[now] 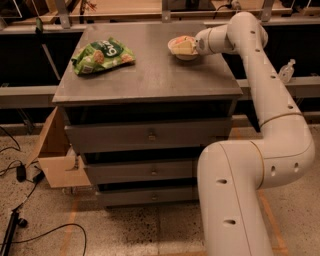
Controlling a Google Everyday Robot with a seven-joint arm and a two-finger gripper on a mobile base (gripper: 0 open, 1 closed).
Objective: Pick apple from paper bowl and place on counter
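Speckled floor (125, 230) with black cables (30, 235) bottom left, a cardboard box (55, 160), maybe a wooden bench (125, 7) behind. Dim, warm light.

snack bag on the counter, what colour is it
Green bag, camera view; the claw is at the bowl.
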